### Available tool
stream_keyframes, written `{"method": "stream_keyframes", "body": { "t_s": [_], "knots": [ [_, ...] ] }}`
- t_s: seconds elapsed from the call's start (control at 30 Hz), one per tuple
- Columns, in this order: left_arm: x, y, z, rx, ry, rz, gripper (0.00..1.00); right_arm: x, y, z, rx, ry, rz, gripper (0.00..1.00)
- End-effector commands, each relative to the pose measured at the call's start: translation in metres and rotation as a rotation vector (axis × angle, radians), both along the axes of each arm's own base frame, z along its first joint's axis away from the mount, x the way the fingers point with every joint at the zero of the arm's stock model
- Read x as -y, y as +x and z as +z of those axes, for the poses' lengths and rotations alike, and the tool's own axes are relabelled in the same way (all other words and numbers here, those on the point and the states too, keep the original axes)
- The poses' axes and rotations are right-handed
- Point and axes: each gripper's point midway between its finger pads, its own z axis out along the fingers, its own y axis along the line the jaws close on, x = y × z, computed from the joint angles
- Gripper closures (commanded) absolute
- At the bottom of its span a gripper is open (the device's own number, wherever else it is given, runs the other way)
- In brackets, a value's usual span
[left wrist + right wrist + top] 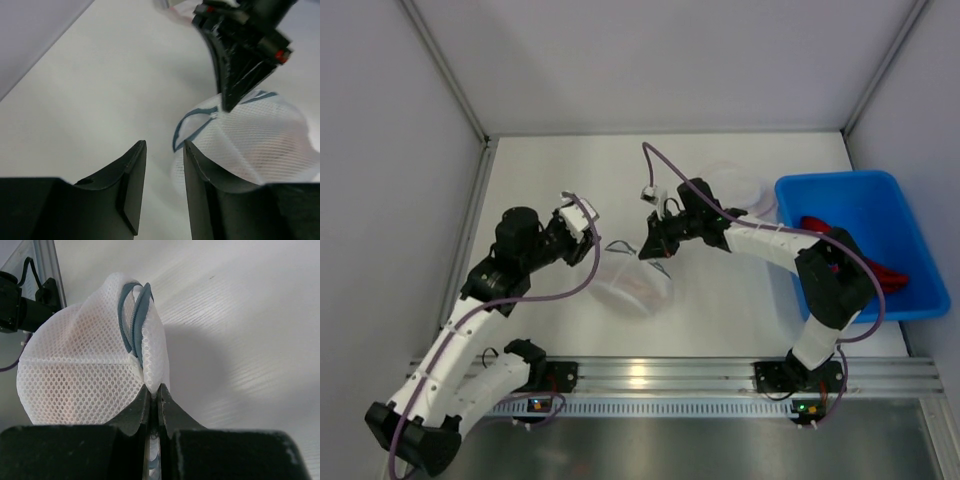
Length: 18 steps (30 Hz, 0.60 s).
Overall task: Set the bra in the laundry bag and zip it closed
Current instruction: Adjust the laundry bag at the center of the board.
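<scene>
The white mesh laundry bag [632, 285] hangs from my right gripper between the two arms. A pinkish shape, the bra [75, 390], shows faintly through its mesh. The bag's blue-grey zipper [132, 315] stands partly apart near the top. My right gripper [154, 387] is shut on the bag's mesh edge just beside the zipper, at the bag's far side [648, 248]. My left gripper [164, 144] is open with nothing between its fingers, just left of the bag [592, 235], and the bag's edge shows past its right finger.
A blue bin [895, 205] with red items stands at the right. A translucent round white thing [735, 190] lies behind the right arm, beside the bin. Grey walls close in the table on the left, back and right.
</scene>
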Motion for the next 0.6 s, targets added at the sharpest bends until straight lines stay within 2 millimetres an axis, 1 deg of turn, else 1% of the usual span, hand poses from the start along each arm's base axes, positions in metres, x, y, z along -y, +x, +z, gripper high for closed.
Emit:
{"method": "stream_keyframes", "body": {
  "t_s": [0.0, 0.03, 0.07, 0.1, 0.13, 0.17, 0.2, 0.23, 0.27, 0.3, 0.37, 0.4, 0.47, 0.5, 0.53, 0.57],
  "knots": [
    [0.018, -0.040, 0.016, -0.140, -0.143, -0.096, 0.59, -0.011, 0.012, 0.044, 0.066, 0.062, -0.040, 1.00],
    [0.019, -0.041, 0.012, -0.166, -0.150, -0.092, 0.59, -0.011, 0.018, 0.054, 0.091, 0.073, -0.042, 1.00],
    [0.017, -0.038, 0.007, -0.182, -0.148, -0.066, 0.59, -0.003, 0.024, 0.057, 0.087, 0.059, -0.059, 1.00],
    [0.016, -0.036, 0.004, -0.187, -0.136, -0.061, 0.59, 0.000, 0.030, 0.063, 0.109, 0.055, -0.066, 1.00],
    [0.015, -0.030, 0.002, -0.180, -0.121, -0.043, 0.59, 0.003, 0.043, 0.077, 0.193, 0.050, -0.069, 1.00],
    [0.013, -0.025, 0.001, -0.177, -0.113, -0.024, 0.59, 0.008, 0.050, 0.081, 0.237, 0.027, -0.067, 1.00],
    [0.013, -0.019, 0.002, -0.168, -0.117, -0.007, 0.59, 0.017, 0.056, 0.085, 0.255, 0.001, -0.074, 1.00],
    [0.013, -0.014, 0.007, -0.146, -0.124, 0.000, 0.59, 0.021, 0.066, 0.100, 0.327, -0.004, -0.067, 1.00],
    [0.016, -0.010, 0.010, -0.137, -0.128, -0.005, 0.59, 0.026, 0.074, 0.104, 0.359, -0.031, -0.083, 1.00],
    [0.018, -0.009, 0.014, -0.133, -0.140, -0.010, 0.59, 0.031, 0.079, 0.112, 0.397, -0.063, -0.071, 1.00],
    [0.021, -0.008, 0.018, -0.125, -0.159, -0.016, 0.58, 0.036, 0.085, 0.119, 0.440, -0.090, -0.085, 1.00],
    [0.021, -0.009, 0.014, -0.139, -0.166, -0.012, 0.58, 0.036, 0.085, 0.124, 0.474, -0.101, -0.078, 1.00],
    [0.021, -0.010, 0.011, -0.160, -0.195, 0.012, 0.58, 0.036, 0.083, 0.121, 0.509, -0.142, -0.091, 1.00],
    [0.020, -0.011, 0.003, -0.181, -0.203, 0.019, 0.58, 0.036, 0.080, 0.108, 0.498, -0.169, -0.089, 1.00],
    [0.022, -0.013, -0.003, -0.202, -0.214, 0.022, 0.58, 0.034, 0.080, 0.102, 0.512, -0.184, -0.100, 1.00],
    [0.024, -0.014, -0.004, -0.219, -0.253, 0.031, 0.58, 0.027, 0.071, 0.091, 0.509, -0.194, -0.080, 1.00]
  ]
}}
